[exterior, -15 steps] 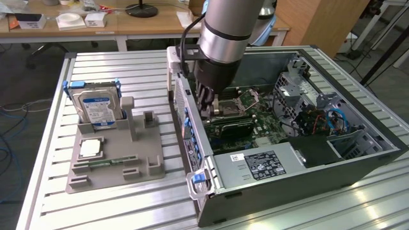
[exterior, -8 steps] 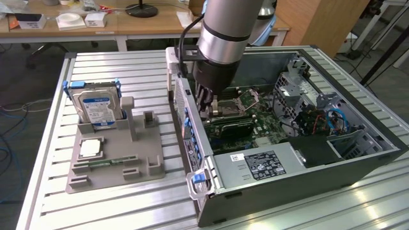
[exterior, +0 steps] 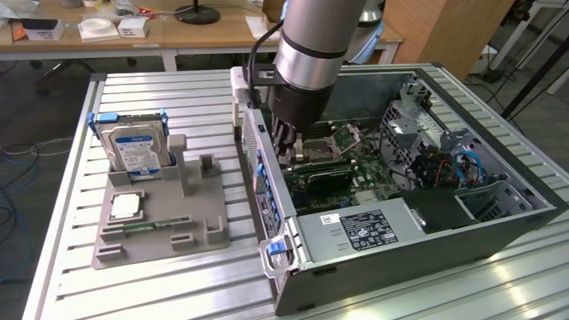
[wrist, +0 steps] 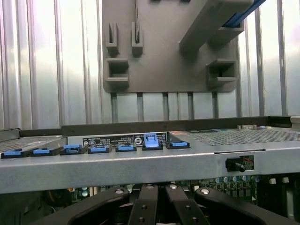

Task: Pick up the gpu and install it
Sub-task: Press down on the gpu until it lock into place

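The gpu [exterior: 324, 180] is a dark flat card with a green upper edge. It stands on the motherboard inside the open computer case [exterior: 400, 267], close to the case's rear wall. My gripper [exterior: 286, 155] reaches down into the case from above and is shut at the card's end nearest that wall. In the wrist view my black fingers [wrist: 143, 206] sit pressed close together just below the case's grey rear wall [wrist: 140, 164]. The card itself is hidden there.
On the exterior view's left a grey parts holder [exterior: 160, 233] carries an upright hard drive [exterior: 133, 150], a processor chip [exterior: 124, 205] and a memory stick [exterior: 146, 227]. Blue slot clips [wrist: 150, 140] line the case's rear wall. Drive cages and cables fill the case's far side.
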Available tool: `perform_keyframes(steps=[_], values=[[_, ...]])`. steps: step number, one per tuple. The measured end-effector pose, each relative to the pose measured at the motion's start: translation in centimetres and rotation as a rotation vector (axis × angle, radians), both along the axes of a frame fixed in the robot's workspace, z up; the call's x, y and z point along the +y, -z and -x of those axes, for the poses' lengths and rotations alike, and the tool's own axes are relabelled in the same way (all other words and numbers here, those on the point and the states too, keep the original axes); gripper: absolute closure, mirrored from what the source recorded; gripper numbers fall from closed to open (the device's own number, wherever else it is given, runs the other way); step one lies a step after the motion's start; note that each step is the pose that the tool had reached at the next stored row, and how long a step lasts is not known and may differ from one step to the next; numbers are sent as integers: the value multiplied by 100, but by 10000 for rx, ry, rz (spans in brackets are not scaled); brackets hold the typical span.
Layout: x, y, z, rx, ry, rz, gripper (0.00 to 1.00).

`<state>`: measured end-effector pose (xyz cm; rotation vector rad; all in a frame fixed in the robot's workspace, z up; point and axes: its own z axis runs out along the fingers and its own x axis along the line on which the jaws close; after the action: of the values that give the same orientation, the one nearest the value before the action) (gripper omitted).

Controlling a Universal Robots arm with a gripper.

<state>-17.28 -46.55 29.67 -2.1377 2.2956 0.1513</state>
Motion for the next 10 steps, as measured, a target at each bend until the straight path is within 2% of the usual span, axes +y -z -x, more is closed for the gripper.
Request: perform_keyframes(steps=[2,4,8,10], values=[[2,0,-16,-1,4,-13,89],[3,9,-74,-12,0,-87,89],[2,-1,-214,-5,-5,-138,89],[2,7,-262,-104,-9,-137,89]])
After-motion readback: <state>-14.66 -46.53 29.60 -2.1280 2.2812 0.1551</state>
